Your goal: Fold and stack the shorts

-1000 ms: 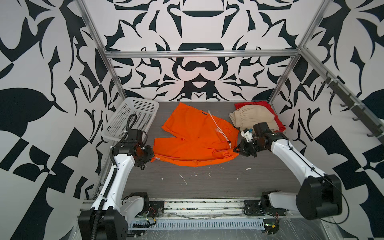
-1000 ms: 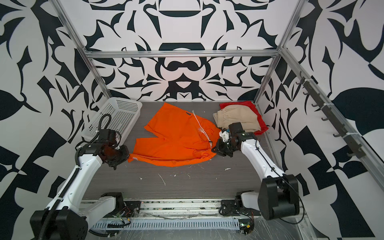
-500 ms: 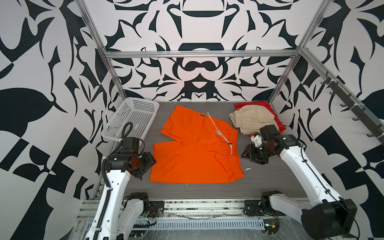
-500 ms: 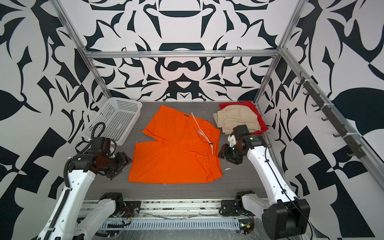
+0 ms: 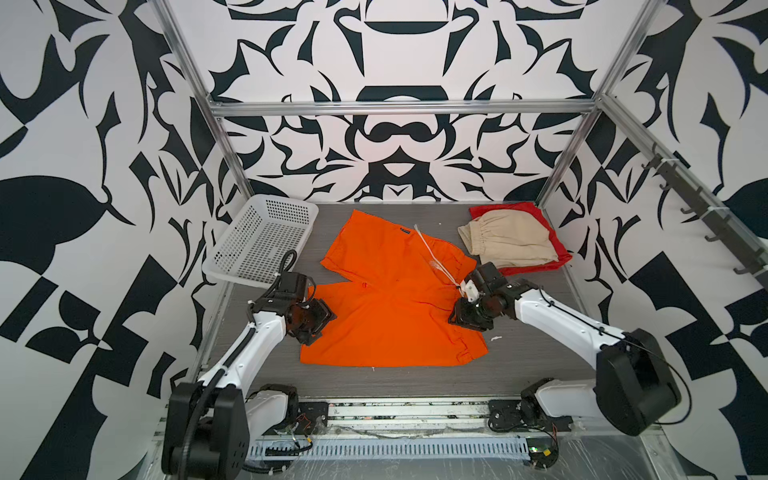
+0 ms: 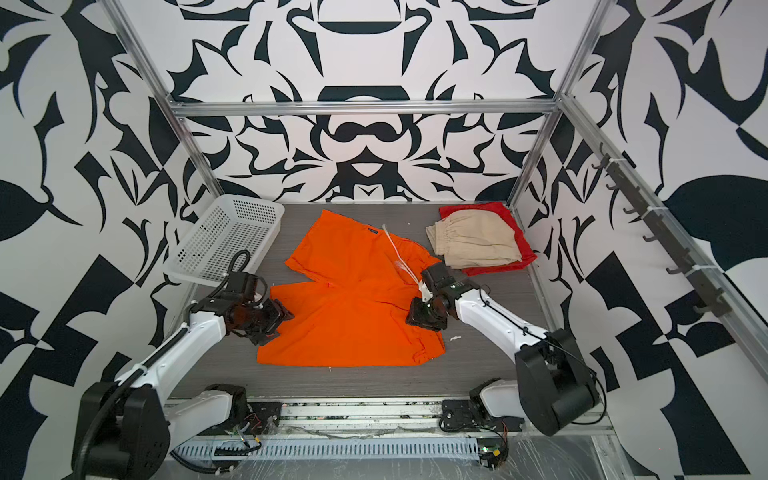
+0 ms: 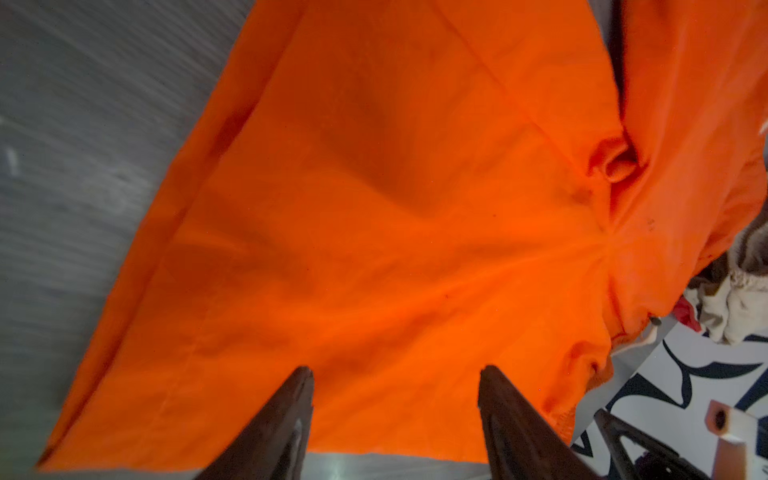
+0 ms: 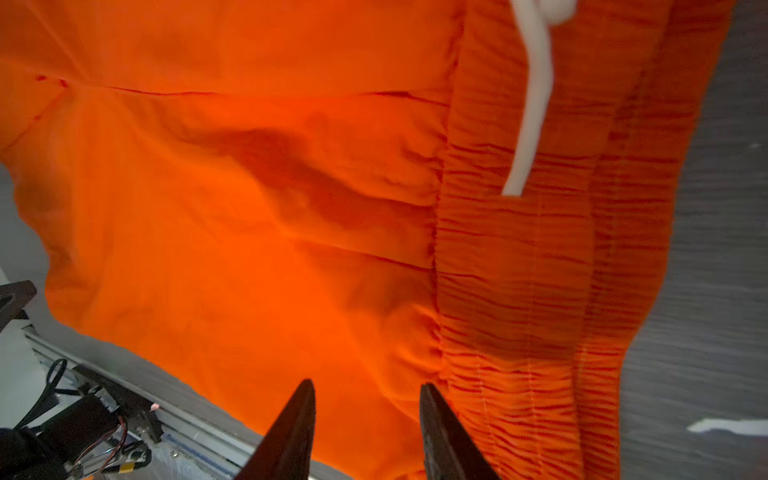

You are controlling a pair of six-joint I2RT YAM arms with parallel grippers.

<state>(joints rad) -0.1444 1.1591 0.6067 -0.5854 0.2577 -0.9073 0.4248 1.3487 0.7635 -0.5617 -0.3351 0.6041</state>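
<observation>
Now that orange shorts (image 5: 386, 324) lie pulled flat on bench (image 5: 532, 365), my left pincer (image 5: 320, 322) and right pincer (image 5: 463, 322) have both released, jaws apart, empty; first fold next.

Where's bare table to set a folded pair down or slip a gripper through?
Free: the table strip between the orange shorts and the front rail; a back patch between those shorts, the back wall and the beige shorts on the red shorts. Crowded: the orange shorts' side edges, where the left gripper and right gripper hang open; the basket crowds the far left.
</observation>
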